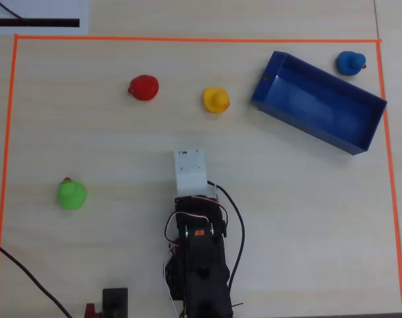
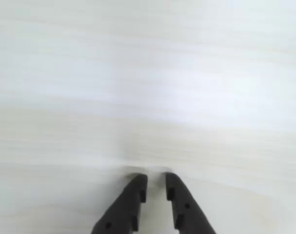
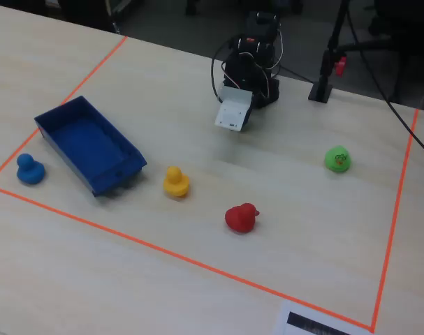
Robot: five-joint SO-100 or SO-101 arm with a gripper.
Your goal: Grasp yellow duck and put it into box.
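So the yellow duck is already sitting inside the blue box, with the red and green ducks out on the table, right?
Not quite. The yellow duck is not in the box; the overhead view shows it on the table just left of the box, which holds nothing. The red duck and green duck are out on the table, as you said.

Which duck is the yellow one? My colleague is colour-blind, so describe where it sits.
In the overhead view, find the blue box at upper right. The yellow duck stands just left of its near corner, apart from it. The red duck lies farther left; the blue duck is behind the box.
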